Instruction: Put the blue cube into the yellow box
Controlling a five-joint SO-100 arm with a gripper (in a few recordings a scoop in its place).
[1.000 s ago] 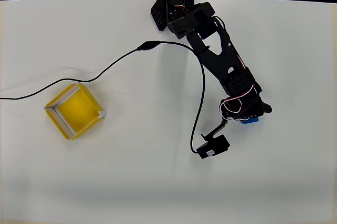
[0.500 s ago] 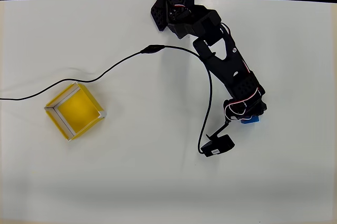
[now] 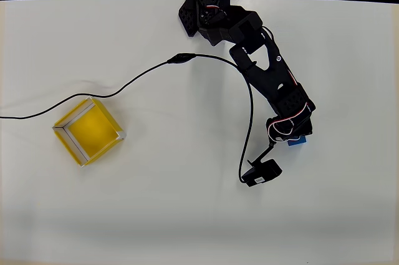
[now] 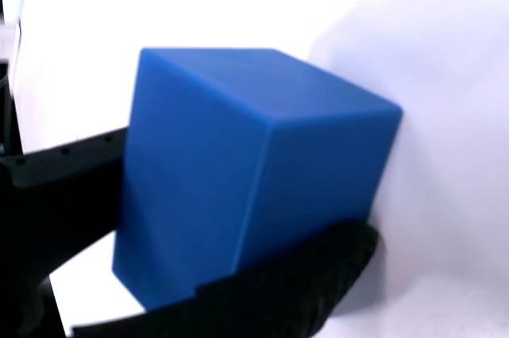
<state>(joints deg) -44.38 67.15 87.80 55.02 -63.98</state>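
My fingers (image 4: 238,274) are pinching the blue cube (image 4: 254,171): in the wrist view one black finger lies along its left face and the other wraps under its lower right edge, both touching it. The cube sits tilted in that view, one corner toward the camera, against the white surface (image 4: 445,75).

Overhead view: my arm (image 3: 265,72) runs from its base at the far edge of the surface (image 3: 187,215) diagonally toward the right side. The blue cube (image 3: 297,142) peeks out as a small blue patch from under my wrist, on the right half of the surface, roughly midway between far and near edges. Can't tell from this view if it is resting on the surface or lifted off it.

The yellow box (image 3: 89,130) is on the left half of the surface, well apart from the cube, turned diagonally to the surface edges, open top, yellow floor bare, pale rim.

A black cable (image 3: 143,75) runs from the left edge of the surface, past the far corner of the box, then loops down to a small black camera module (image 3: 262,173) just beside my wrist.
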